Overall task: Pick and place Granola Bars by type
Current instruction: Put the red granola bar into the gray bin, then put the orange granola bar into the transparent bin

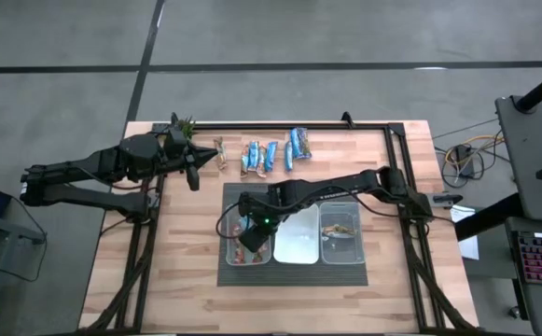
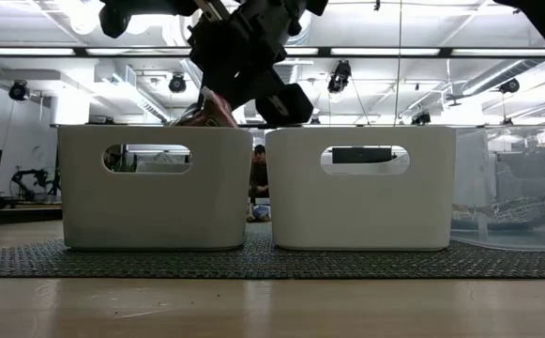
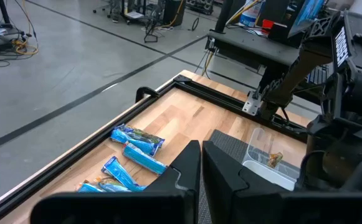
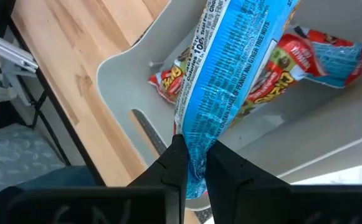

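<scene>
Right gripper [image 4: 192, 163]: jaws pinched on the crinkly end of a blue-and-red wrapped bar [image 4: 230, 74], held over the left bin [image 1: 249, 245].
Left bin: smooth white plastic, rounded corners; similar glossy bars lie inside.
Left gripper [image 1: 194, 175]: jaws shut, empty, above the desk [image 1: 187, 271].
Loose bars [image 1: 266, 154]: slim, blue, in a row on the far wood.

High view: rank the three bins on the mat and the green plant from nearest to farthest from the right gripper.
From the right gripper, shut on a blue and red bar:
1. Left bin, right under the gripper.
2. Middle bin, next along the mat.
3. Right bin, the mat's far end.
4. Green plant, at the table's back-left corner.
</scene>
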Available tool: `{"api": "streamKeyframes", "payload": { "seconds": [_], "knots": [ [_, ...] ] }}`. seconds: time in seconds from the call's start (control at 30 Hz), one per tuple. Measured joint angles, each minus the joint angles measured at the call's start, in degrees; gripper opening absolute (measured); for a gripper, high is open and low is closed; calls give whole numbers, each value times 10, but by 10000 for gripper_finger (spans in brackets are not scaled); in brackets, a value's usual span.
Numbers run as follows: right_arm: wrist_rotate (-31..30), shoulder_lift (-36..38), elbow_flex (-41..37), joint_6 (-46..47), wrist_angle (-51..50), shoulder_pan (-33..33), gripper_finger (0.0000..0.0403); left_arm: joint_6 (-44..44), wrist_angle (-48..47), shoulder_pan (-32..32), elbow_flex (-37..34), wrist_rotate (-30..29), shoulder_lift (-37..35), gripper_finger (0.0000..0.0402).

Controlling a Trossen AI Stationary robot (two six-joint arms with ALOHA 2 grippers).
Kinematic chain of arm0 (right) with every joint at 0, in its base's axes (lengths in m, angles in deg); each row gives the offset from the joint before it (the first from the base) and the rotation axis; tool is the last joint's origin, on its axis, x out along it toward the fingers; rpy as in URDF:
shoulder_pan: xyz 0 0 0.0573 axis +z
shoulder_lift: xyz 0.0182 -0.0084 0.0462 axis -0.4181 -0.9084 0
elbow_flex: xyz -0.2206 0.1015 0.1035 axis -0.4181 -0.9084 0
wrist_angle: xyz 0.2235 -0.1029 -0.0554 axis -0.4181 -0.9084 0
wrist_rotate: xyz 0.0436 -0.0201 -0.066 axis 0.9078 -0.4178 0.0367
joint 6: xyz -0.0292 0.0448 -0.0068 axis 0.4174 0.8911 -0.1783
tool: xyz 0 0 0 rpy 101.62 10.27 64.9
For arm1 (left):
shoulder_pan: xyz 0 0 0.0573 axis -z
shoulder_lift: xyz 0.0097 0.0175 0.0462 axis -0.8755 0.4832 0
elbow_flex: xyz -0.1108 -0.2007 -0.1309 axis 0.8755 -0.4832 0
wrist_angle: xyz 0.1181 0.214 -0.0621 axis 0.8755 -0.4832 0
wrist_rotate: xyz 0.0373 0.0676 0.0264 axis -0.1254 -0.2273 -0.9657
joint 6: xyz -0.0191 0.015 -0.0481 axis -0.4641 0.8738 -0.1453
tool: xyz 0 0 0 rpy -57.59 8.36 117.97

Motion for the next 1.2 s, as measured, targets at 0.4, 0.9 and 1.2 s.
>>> {"api": "streamKeyframes", "payload": {
  "seconds": [0.4, 0.9, 1.2],
  "knots": [
    [10, 0, 0, -1, 22, 3, 48, 0, 0, 0, 0, 0, 0, 0],
    [14, 0, 0, -4, 29, 4, 158, -2, 0, 0, 0, 0, 0, 0],
    [13, 0, 0, -20, 30, 4, 147, -2, 0, 0, 0, 0, 0, 0]
  ]
}}
